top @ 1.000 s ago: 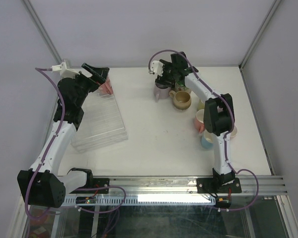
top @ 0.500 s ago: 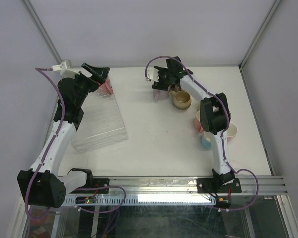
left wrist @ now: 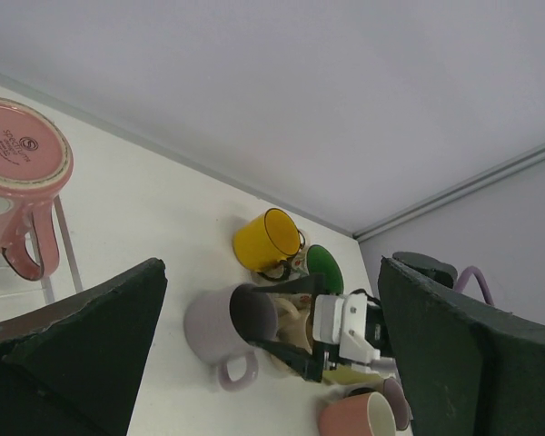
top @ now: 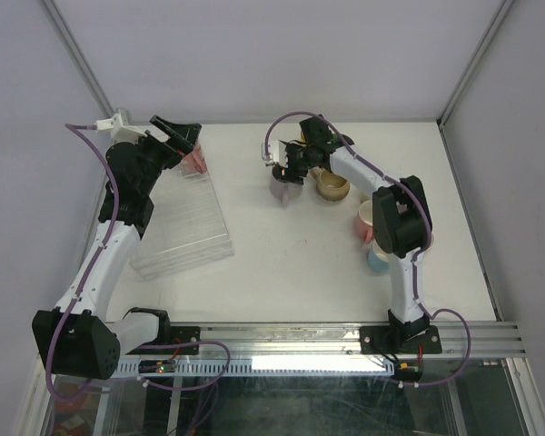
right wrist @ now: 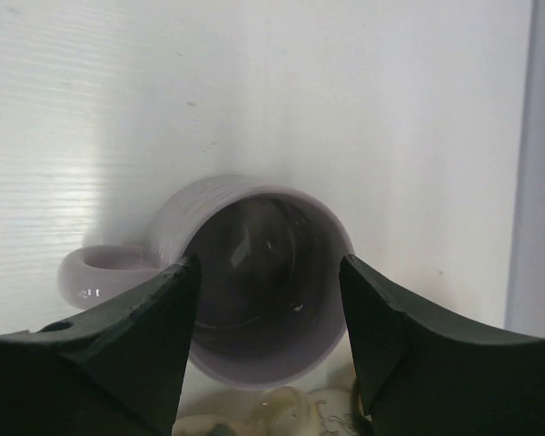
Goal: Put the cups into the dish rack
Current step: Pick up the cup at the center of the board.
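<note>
Maker's stamp was seen printed on the upturned base of the pink mug [left wrist: 18,163], but the text was too small to be read. That mug was set inverted at the far end of the dish rack [top: 186,222], w/ the left gripper [top: 180,134] spread wide beside it, unmoved. The lilac mug [top: 280,186], tipped sideways, was clamped by the right gripper [top: 293,168]. Vs. 1 s ago it had been shifted left & nearer, away from the other cups [top: 331,184].

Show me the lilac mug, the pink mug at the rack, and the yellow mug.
lilac mug [right wrist: 259,263], right wrist view, inside its bowl.
pink mug [left wrist: 18,154], left wrist view, on its base.
yellow mug [left wrist: 252,245], left wrist view, on its outer wall.
</note>
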{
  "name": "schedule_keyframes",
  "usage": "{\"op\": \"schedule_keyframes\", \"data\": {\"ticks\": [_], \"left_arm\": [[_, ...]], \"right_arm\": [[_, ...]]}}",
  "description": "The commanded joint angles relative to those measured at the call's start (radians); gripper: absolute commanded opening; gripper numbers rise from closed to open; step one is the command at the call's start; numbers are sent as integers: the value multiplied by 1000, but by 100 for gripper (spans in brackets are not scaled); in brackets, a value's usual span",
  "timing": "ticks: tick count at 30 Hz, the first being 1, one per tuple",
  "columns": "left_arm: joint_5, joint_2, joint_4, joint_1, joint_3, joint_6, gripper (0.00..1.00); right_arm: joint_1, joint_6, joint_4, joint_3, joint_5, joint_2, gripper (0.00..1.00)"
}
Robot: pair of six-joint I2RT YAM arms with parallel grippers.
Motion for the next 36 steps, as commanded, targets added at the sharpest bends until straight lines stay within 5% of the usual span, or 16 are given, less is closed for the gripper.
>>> {"op": "schedule_keyframes", "data": {"ticks": [1, 13, 16, 22, 36], "left_arm": [[21, -8, 59, 3, 0, -4, 99], [18, -40, 41, 3, 0, 27, 99], [18, -49, 40, 2, 1, 30, 99], [15, -72, 41, 2, -11, 28, 99], [10, -92, 42, 2, -30, 1, 99]], "right_arm": [[32, 33, -73, -53, -135, -133, 65], [41, 242, -111, -14, -113, -230, 68], [37, 378, -126, 28, -120, -229, 77], [16, 667, -175, 119, -166, -187, 79], [8, 801, -245, 219, 164, -74, 80]]}}
